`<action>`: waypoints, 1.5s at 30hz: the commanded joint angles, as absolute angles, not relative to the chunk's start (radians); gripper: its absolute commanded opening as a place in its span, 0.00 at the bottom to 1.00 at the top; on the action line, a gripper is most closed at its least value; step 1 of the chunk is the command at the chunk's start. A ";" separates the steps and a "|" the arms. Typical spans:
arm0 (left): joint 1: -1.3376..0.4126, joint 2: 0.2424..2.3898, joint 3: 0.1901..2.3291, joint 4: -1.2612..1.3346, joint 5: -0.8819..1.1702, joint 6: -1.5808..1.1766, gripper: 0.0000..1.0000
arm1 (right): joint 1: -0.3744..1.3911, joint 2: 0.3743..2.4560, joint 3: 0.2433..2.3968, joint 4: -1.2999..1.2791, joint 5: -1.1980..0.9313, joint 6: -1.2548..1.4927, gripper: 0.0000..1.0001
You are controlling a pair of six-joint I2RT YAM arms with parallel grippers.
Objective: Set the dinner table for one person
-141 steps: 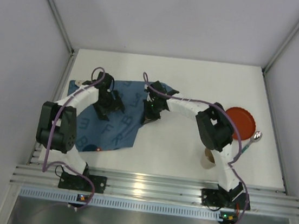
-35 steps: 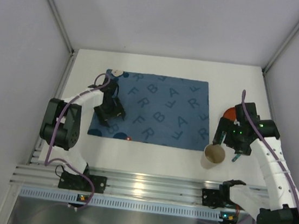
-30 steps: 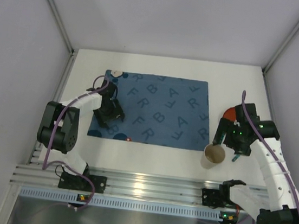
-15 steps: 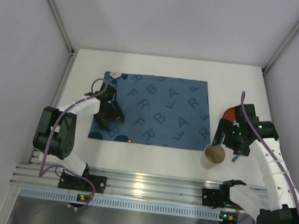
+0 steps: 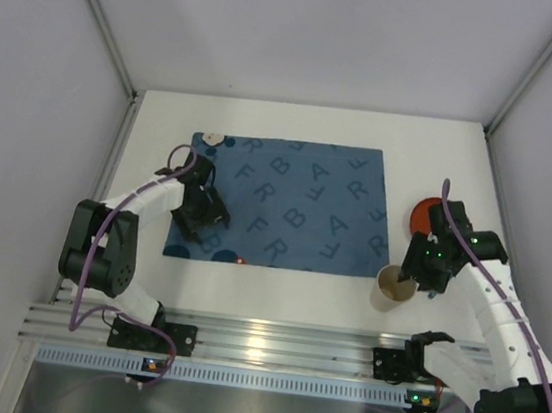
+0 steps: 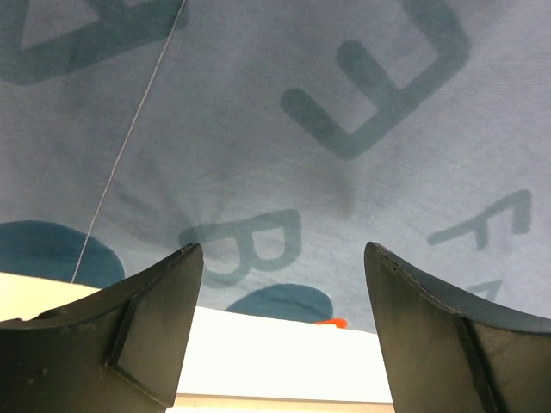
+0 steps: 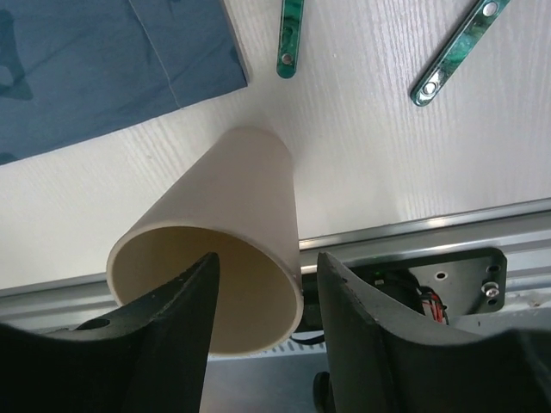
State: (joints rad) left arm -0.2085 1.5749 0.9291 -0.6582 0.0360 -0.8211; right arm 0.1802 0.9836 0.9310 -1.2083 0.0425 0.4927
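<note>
Right pincer (image 7: 267, 258) stands half-open astride the upright paper cup's (image 7: 232, 202) rim. The placemat (image 5: 298, 189) lies to the cup's left. Left pincer (image 6: 282, 254) gapes empty.

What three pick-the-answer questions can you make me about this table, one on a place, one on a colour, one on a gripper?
1. Where does the cup stand? A on the placemat; B on the bare table beside the placemat; C in a bowl.
2. What colour is the placemat? A blue; B yellow; C pink.
3. How is the left gripper? A open, empty; B shut on a spoon; C shut on a fork.
Answers: B, white tabletop lies under it; A, the cloth is blue; A, its fingers stand apart with only cloth between.
</note>
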 commanded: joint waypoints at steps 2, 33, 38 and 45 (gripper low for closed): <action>-0.212 1.540 1.011 -0.701 0.025 -0.824 0.81 | 0.172 0.986 0.882 -1.149 0.017 0.500 0.48; -0.219 1.516 1.226 -0.827 0.026 -0.723 0.83 | 0.210 1.768 1.767 -0.997 0.052 0.445 0.00; -0.221 1.450 1.177 -0.841 0.015 -0.716 0.85 | 0.227 2.008 2.044 -1.071 0.118 0.439 0.00; -0.219 1.385 1.114 -0.835 0.009 -0.718 0.86 | 0.232 2.157 2.131 -1.057 0.149 0.439 0.06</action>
